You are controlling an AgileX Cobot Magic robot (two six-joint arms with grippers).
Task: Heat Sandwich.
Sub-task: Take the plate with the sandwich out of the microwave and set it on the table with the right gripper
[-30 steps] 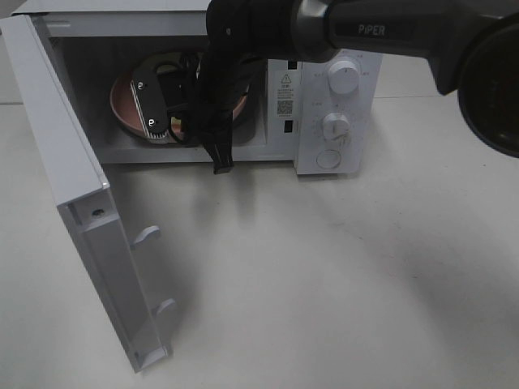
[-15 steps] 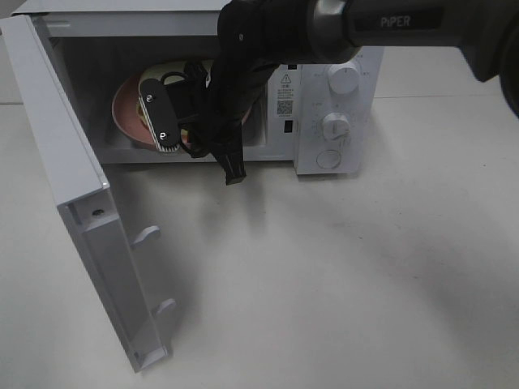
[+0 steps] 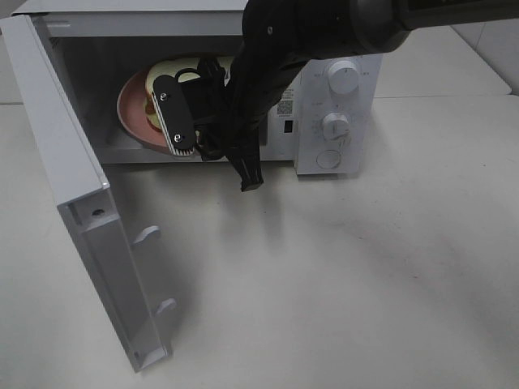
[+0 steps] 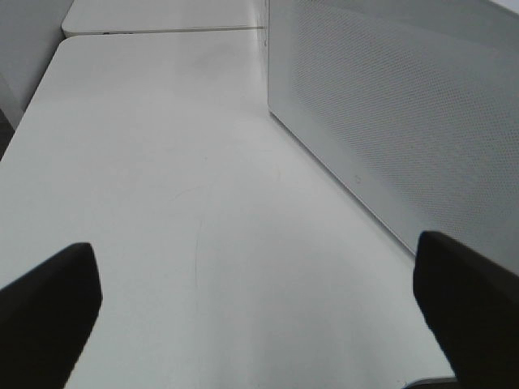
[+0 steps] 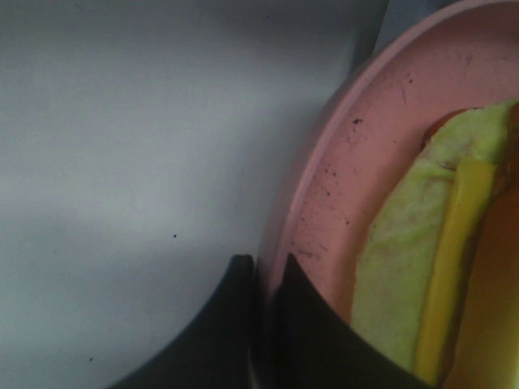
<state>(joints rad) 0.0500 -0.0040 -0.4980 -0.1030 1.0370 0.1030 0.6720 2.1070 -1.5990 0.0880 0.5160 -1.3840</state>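
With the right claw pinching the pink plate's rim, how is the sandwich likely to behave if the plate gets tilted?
The sandwich lies loose on the smooth pink plate, so it may slide. Its layers look stacked and unsecured; they could shift. The right claw grips only the rim.

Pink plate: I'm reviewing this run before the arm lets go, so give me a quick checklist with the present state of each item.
1. Right gripper shut on the pink plate rim: ok.
2. Sandwich on the plate: ok.
3. Plate inside the microwave cavity: ok, though it looks tilted.
4. Plate resting flat on the cavity floor: no.
5. Microwave door swung wide open: ok.
6. Left gripper open, holding nothing, outside beside the door: ok.
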